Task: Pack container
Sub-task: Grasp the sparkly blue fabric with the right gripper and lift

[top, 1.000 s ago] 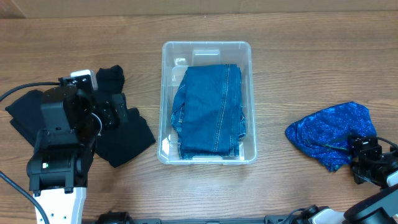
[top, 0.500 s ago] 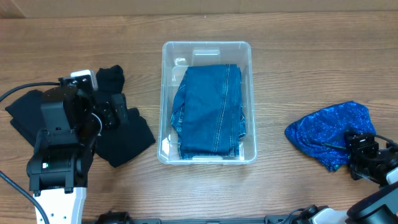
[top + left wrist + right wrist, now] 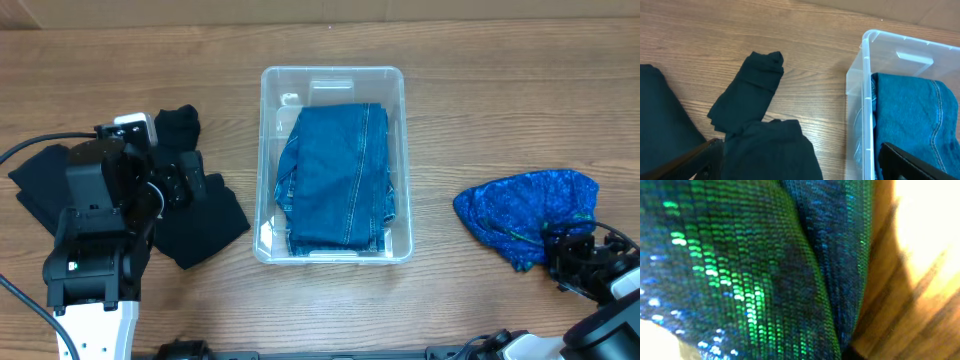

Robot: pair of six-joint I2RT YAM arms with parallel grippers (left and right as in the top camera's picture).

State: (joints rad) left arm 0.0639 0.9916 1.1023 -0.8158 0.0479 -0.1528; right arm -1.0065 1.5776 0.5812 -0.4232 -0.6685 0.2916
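Container [image 3: 333, 72] at mid-table, upright and open-topped; folded jeans [image 3: 340, 175] lie flat inside it, covering most of the floor; left of the container, black garments [image 3: 205, 225] lie loose on the wood, with the left gripper [image 3: 192, 178] over them, jaws wide apart, nothing held; right of the container, a blue sequined cloth [image 3: 520, 205] sits in a heap, with the right gripper [image 3: 560, 258] at its near edge; cloth fills the wrist view, so its jaw state cannot be told; judged about a third packed, with the black pieces and blue cloth left to go in
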